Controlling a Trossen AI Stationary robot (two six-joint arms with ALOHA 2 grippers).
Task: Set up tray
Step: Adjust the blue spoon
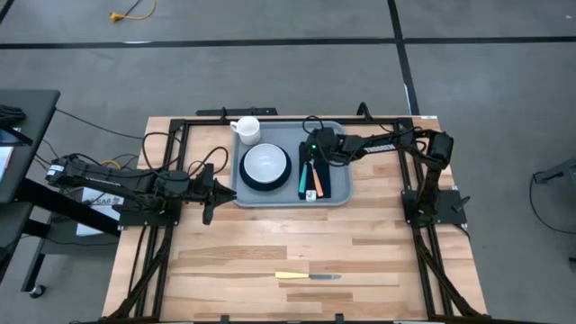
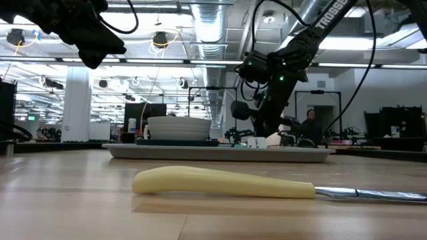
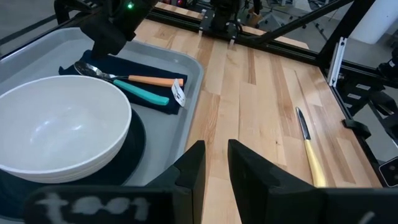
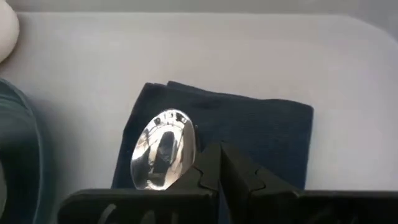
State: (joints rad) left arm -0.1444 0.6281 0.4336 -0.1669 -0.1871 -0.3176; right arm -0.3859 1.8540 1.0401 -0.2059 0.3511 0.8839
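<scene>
Tray (image 1: pixel 340 200) sits at the far middle of the counter (image 1: pixel 297 243), between the two arms.

Already on the tray:
- white bowl (image 1: pixel 265 163) on a dark round plate (image 1: pixel 251 181), left-centre;
- white mug (image 1: pixel 247 129) at the far left corner;
- dark navy napkin (image 1: pixel 325 182) along the right side, lying flat;
- on the napkin, a spoon (image 4: pixel 163 149) and another utensil side by side, the spoon with an orange handle (image 3: pixel 155 81), the other with a teal handle (image 3: pixel 142 94). A small white tag lies at the handle ends.

Not yet on the tray: a knife with a pale yellow handle (image 1: pixel 307 276), lying alone on the near part of the counter, well apart from the tray.

Right gripper (image 4: pixel 219 163) is over the far end of the napkin, fingers closed together with nothing between them; the spoon bowl lies just beside the tips. Whether the tips touch the spoon I cannot tell. Judgement: this looks like the end of placing or nudging the cutlery on the napkin.

Left gripper (image 3: pixel 216 163) hovers above the counter just off the tray's left edge, fingers a narrow gap apart, holding nothing.

Progress, as judged: most of the setting is in place. The knife appears to be the one item left; it would need picking up from the near counter and laying on the napkin beside the other cutlery. The flat, thin blade against the wood may make that grasp awkward.
</scene>
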